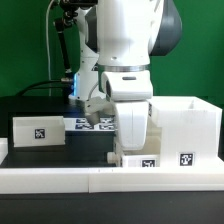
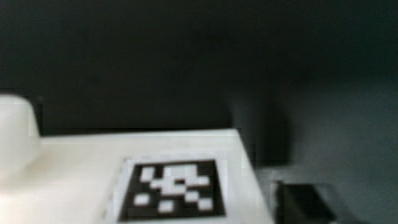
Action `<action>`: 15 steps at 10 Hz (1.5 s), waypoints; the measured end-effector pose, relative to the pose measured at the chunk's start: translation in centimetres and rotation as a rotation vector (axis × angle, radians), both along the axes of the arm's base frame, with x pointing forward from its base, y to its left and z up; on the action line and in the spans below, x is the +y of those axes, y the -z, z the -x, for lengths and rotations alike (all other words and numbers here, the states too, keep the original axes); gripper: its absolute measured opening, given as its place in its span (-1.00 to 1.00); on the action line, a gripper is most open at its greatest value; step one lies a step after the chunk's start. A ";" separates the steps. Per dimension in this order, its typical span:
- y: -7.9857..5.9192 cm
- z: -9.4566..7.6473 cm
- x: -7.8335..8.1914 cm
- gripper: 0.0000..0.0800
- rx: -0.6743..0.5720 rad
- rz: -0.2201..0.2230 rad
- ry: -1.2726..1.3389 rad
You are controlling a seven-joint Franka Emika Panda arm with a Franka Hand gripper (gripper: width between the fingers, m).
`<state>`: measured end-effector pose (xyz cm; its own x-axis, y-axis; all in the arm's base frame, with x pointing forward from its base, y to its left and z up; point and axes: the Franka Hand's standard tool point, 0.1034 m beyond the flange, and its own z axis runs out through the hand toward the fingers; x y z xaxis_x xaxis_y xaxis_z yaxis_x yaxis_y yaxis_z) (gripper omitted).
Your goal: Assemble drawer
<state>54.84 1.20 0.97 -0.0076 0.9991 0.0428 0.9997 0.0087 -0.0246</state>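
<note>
Nearest the camera in the exterior view is the long low rail [image 1: 60,178], running along the bottom of the frame. Right behind it, lower middle, sits the near tray [image 1: 145,160] with its tag facing me. It's touching, or just beside, the tall box [image 1: 190,120] that fills the right side.

The gripper [image 1: 130,138] is down right over that tray, in the middle of the frame, and the arm's bulk hides the fingers. I honestly can't tell if the pincer is apart, together or clamped on the tray wall. The wrist view doesn't help much: it's blurry, with a white part surface [image 2: 89,160] and a tag [image 2: 173,188] very close under the camera. The dark bit at the lower right might be a finger.

Further back, the second tray [image 1: 40,130] sits at the left middle, well apart from the arm. The marker board [image 1: 95,123] lies flat in the centre behind it.

My read is that I'm on the first tray, letting go of it. Neither tray looks to be inside the box yet.

Before I move, I need the fingers open and clear of the tray. Then it's a lift away with the gripper empty, leaving the tray where it is. I can't see which way the box opening faces from here, so I'd go slow.
</note>
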 end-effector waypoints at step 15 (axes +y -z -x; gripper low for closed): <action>-4.6 -4.6 -3.3 0.62 -0.008 0.019 -0.032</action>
